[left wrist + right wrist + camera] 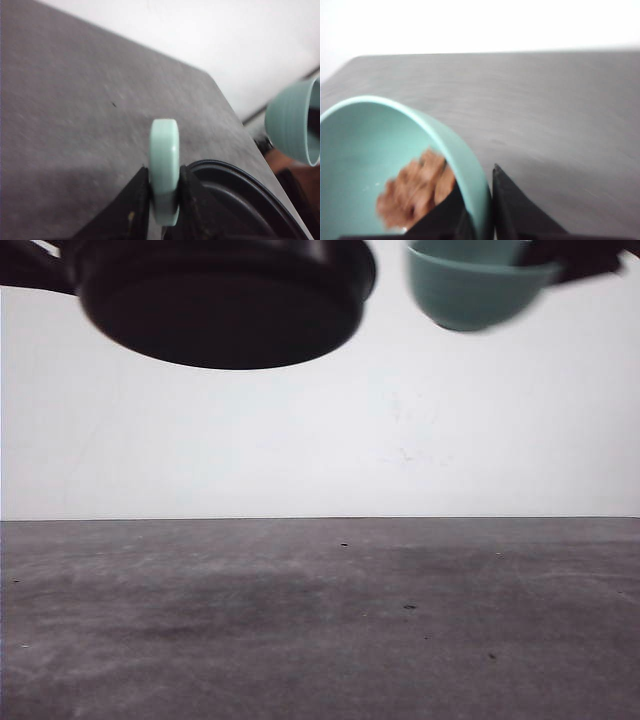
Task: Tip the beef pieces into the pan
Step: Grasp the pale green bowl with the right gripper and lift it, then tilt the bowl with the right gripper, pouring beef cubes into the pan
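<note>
The beef pieces are a small heap of flat, ragged reddish-brown chunks, lying against the inner wall of the teal bowl, close to where my right jaws grip its rim. The picture there is blurred, so I cannot count the chunks. The bowl is smooth and pale inside and ribbed on its outside, as my left wrist camera shows. My right gripper is closed narrowly on that rim, one jaw inside the bowl beside the beef and the other outside against the wall. In the front view the bowl hangs in the air just beside the pan, to its right, both well above the desk. The pan is shallow, round and black, seen from below in the front view, with its dark rim showing at my left wrist. Its mint-green handle is short and rounded, and my left gripper is clamped on it, the two dark jaws pressed to either flat side. Pan and bowl are near one another but apart. The desk under them is a dull, mottled grey with a few dark specks, and behind it stands a plain white wall.
</note>
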Controlling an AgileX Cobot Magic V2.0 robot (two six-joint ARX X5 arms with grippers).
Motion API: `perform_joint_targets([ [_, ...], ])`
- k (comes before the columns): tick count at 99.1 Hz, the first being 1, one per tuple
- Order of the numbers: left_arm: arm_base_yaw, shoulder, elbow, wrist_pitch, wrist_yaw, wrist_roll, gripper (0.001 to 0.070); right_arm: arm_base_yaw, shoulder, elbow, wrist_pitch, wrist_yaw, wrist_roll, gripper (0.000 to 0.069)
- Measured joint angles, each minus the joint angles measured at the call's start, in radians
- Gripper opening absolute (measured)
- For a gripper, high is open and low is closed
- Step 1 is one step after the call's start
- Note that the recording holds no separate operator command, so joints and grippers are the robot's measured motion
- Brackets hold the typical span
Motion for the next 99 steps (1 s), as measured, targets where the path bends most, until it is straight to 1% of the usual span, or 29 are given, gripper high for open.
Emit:
perform_joint_targets([
  [9, -0.021, 0.043, 0.029, -0.003, 0.019, 0.0, 0.0054, 0.108, 0.001, 0.003, 0.027, 0.067, -0.024, 0.0032],
  [18, -0.04, 0.07, 0.051, 0.0, 0.024, 0.003, 0.0054, 0.209, 0.002, 0.003, 0.075, 0.15, -0.079, 0.0032],
  [27, -0.055, 0.085, 0.059, 0.0, 0.024, 0.003, 0.0054, 0.303, 0.002, 0.003, 0.126, 0.218, -0.164, 0.0032],
  [38, -0.065, 0.097, 0.059, -0.003, 0.027, 0.004, 0.0054, 0.412, 0.002, 0.003, 0.167, 0.283, -0.303, 0.0032],
  [50, -0.065, 0.098, 0.059, -0.003, 0.028, 0.004, 0.0054, 0.529, 0.002, 0.003, 0.202, 0.37, -0.5, 0.0032],
  [57, -0.065, 0.098, 0.059, -0.003, 0.031, 0.004, 0.0054, 0.599, 0.002, 0.003, 0.216, 0.46, -0.636, 0.0032],
  [68, -0.065, 0.098, 0.06, -0.013, 0.039, 0.004, 0.0054, 0.698, 0.002, 0.003, 0.251, 0.624, -0.879, 0.0032],
  [75, -0.065, 0.098, 0.07, -0.045, 0.039, 0.009, 0.0054, 0.743, 0.002, 0.003, 0.29, 0.696, -1.023, 0.0032],
  [85, -0.065, 0.098, 0.089, -0.061, 0.039, 0.021, 0.0054, 0.783, 0.002, 0.003, 0.341, 0.754, -1.212, 0.0031],
  [99, -0.065, 0.098, 0.122, -0.074, 0.039, 0.03, 0.0054, 0.818, 0.002, 0.003, 0.412, 0.775, -1.419, 0.003],
])
